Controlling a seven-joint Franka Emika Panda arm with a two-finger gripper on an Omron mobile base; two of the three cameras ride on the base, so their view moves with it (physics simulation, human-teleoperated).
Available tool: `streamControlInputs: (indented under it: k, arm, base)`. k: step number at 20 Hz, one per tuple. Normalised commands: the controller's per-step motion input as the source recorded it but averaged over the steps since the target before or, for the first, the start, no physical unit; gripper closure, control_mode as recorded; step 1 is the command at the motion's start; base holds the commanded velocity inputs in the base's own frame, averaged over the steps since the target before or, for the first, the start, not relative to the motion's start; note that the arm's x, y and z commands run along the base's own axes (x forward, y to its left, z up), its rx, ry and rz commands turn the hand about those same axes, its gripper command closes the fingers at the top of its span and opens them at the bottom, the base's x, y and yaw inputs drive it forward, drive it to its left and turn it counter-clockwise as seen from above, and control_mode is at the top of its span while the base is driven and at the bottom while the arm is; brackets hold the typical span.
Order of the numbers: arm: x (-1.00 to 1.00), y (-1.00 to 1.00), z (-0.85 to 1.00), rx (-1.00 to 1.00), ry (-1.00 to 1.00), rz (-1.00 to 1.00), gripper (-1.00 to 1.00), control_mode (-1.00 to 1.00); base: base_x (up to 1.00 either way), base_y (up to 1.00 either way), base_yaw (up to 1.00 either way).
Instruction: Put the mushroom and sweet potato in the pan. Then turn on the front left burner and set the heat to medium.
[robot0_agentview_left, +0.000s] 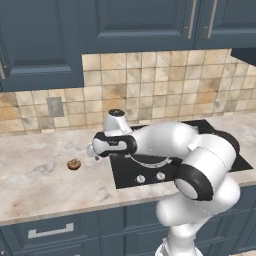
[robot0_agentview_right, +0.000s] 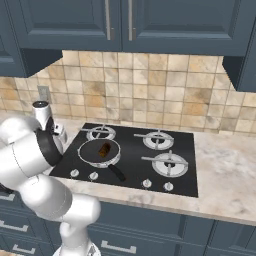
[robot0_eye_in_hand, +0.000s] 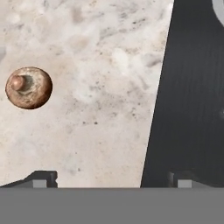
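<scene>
The mushroom (robot0_eye_in_hand: 29, 87), a round brown cap lying stem-up, rests on the marble counter (robot0_eye_in_hand: 96, 109); it also shows left of the stove (robot0_agentview_left: 74, 164). My gripper (robot0_eye_in_hand: 111, 180) hangs open over the counter's border with the cooktop, the mushroom off to its left, nothing between its fingertips (robot0_eye_in_hand: 43, 178). In the left base view the gripper (robot0_agentview_left: 92, 150) points down just right of the mushroom. The dark pan (robot0_agentview_right: 89, 156) sits on the front left burner with the orange-brown sweet potato (robot0_agentview_right: 104, 149) inside it, its black handle (robot0_agentview_right: 117, 172) pointing to the front.
The black cooktop (robot0_agentview_right: 135, 165) carries several burners and a row of knobs (robot0_agentview_right: 93, 175) along its front edge. A tiled backsplash and blue cabinets rise behind. A wall outlet (robot0_agentview_left: 55, 106) sits left of the stove. My own arm covers part of the pan in the left base view.
</scene>
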Motion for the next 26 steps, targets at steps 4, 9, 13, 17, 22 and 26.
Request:
streamControlInputs:
  k: [4, 9, 13, 17, 22, 26]
  arm:
    - [0.00, 0.34, -0.16, -0.04, 0.00, 0.00, -1.00, -1.00]
    - [0.00, 0.43, -0.01, -0.02, -0.01, 0.00, -1.00, -1.00]
    - [0.00, 0.46, 0.00, 0.00, 0.00, -0.01, -1.00, -1.00]
    - [0.00, 0.44, 0.00, 0.00, 0.00, -0.01, -1.00, -1.00]
    - [0.00, 0.44, 0.06, 0.00, 0.00, -0.04, -1.00, -1.00]
    - [0.10, 0.41, 0.05, 0.00, 0.00, -0.05, -1.00, -1.00]
  base:
    - [0.00, 0.00, 0.00]
    - [0.00, 0.00, 0.00]
    - [0.00, 0.00, 0.00]
    - [0.00, 0.00, 0.00]
    - [0.00, 0.00, 0.00]
    - [0.00, 0.00, 0.00]
